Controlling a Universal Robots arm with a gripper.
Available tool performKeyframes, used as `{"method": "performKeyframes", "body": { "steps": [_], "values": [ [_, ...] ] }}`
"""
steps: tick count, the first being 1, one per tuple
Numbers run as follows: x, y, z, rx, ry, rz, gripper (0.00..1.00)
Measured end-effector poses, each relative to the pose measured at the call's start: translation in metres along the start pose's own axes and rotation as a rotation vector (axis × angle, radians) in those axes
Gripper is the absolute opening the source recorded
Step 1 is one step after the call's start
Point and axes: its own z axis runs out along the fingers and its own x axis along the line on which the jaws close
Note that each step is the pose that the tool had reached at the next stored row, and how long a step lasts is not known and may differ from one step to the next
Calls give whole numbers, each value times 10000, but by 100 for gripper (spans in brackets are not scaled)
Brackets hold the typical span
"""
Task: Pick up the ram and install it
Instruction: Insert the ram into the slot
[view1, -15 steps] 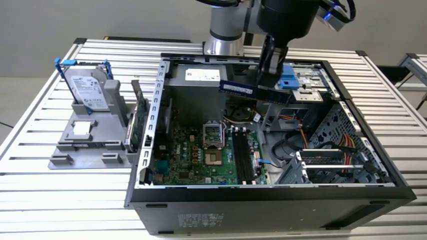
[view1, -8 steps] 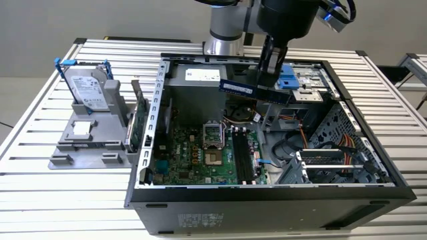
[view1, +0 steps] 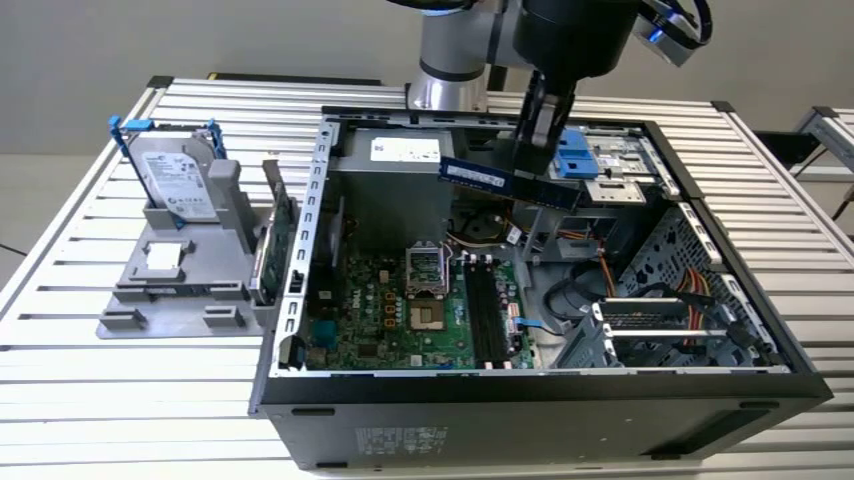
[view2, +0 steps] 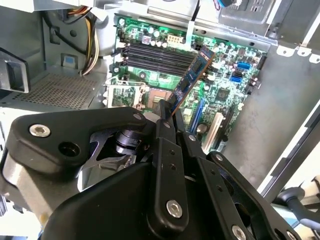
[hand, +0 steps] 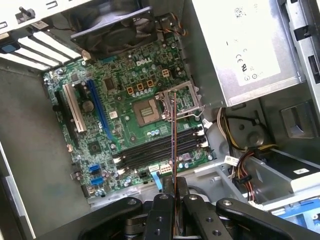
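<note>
The ram (view1: 507, 183) is a narrow dark blue stick with a pale label. My gripper (view1: 537, 168) is shut on its upper edge and holds it in the air over the open computer case (view1: 320, 200), above the back part of the motherboard. In the second wrist view the ram (view2: 193, 74) sticks out from my black fingers (view2: 165, 120) over the green board. The first wrist view has the ram (hand: 173, 135) edge-on between my fingers (hand: 184, 192), crossing the black memory slots (hand: 160, 150) below it. The slots (view1: 487, 312) lie apart from the stick, lower down.
A silver hard drive (view1: 180, 180) with blue clips stands in a grey holder (view1: 174, 290) at the exterior view's left, a green card (view1: 271, 245) beside it. Inside the case are the power supply (hand: 240, 45), CPU socket (hand: 149, 110), fan (hand: 115, 30) and cable bundles (view1: 641, 290).
</note>
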Motion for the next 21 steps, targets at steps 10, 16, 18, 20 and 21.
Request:
{"method": "performKeyframes", "body": {
  "steps": [10,16,18,20,21],
  "values": [
    [0,0,0,-22,-4,459,0],
    [0,0,0,-35,-6,761,0],
    [0,0,0,-39,-6,852,0],
    [0,0,0,-42,-8,908,0],
    [0,0,0,-42,-7,909,0]
  ]
}}
